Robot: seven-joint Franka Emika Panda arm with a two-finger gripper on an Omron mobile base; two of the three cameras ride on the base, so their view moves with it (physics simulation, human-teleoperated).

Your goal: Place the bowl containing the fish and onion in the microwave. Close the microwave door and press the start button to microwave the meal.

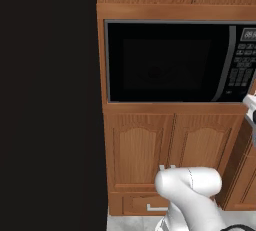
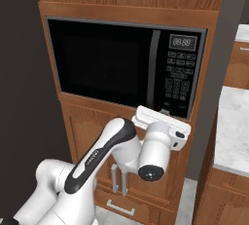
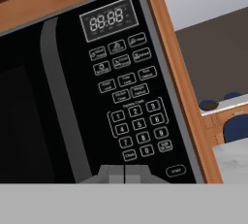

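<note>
- Hand view puts us right up against the keypad of the microwave, digits and display sharp, while the door window to the left is plain black with nothing readable behind it.
- Bowl, fish and onion: can't make them out anywhere; the glass hides whatever is inside.
- Microwave door sits flush in its frame, its curved handle bar running top to bottom just left of the keypad.
- Gripper is clenched, fingertips pressed together at the lower edge of the keypad, just left of the oval button in the bottom right corner.
- From the right base view the hand is tucked under the microwave's lower right corner, hiding the fingers.
- Room to move: wooden cabinet frames the oven tightly, with a pale counter off to the right.
- Microwave's long side runs left to right, front facing the robot.
</note>
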